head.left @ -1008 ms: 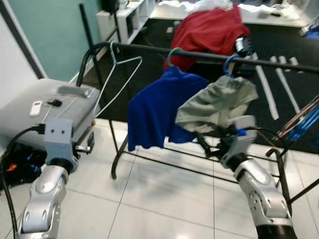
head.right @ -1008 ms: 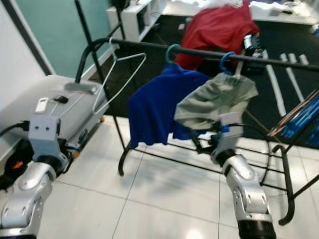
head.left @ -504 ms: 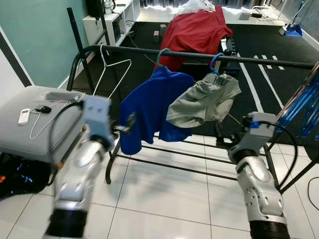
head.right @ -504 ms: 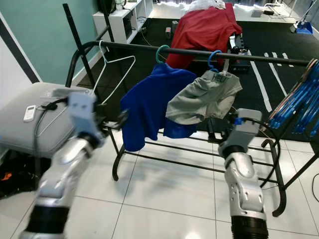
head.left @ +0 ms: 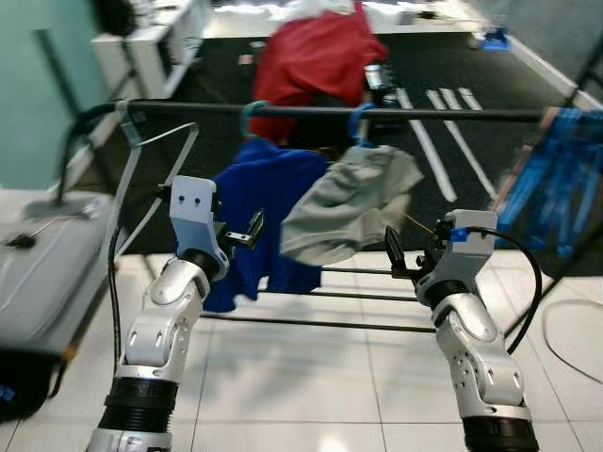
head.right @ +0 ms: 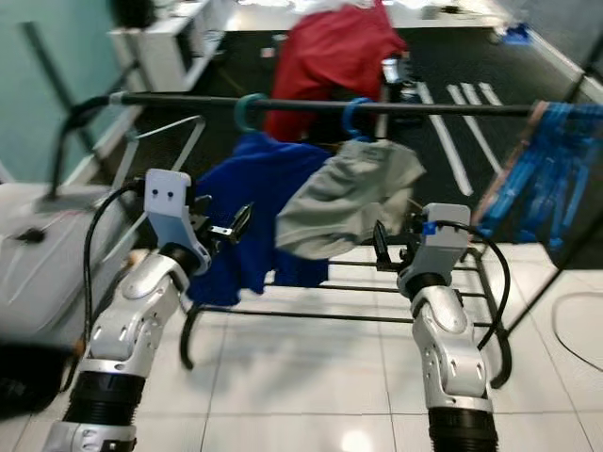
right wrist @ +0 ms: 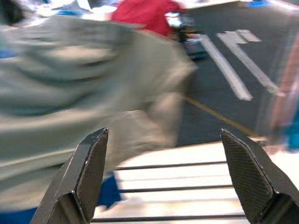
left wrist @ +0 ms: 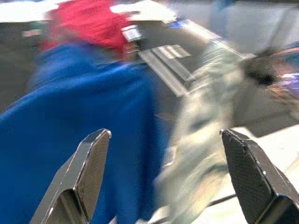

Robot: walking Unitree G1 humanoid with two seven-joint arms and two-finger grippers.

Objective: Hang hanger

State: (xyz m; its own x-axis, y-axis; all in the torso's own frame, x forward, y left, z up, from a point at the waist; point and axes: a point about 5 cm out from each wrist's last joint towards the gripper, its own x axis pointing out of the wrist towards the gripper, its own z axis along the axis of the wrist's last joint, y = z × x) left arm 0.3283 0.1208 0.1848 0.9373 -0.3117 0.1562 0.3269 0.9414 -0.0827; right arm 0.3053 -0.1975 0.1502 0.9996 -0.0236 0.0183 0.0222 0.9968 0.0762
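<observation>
Both my arms are up in front of the clothes rack (head.left: 311, 112), and both hands are empty.

I see my left gripper (head.left: 247, 230) near the blue shirt (head.left: 259, 202), fingers spread wide with nothing in them. My right gripper (head.left: 407, 261) is just under the grey shorts (head.left: 353, 198), fingers wide apart too, holding nothing. The bare wire hanger (head.left: 155, 179) hangs on the rack's left end, beside the blue shirt. A red cloth (head.left: 316, 52) sits behind the rack. Blue hangers (head.left: 556, 179) hang at the right end.
</observation>
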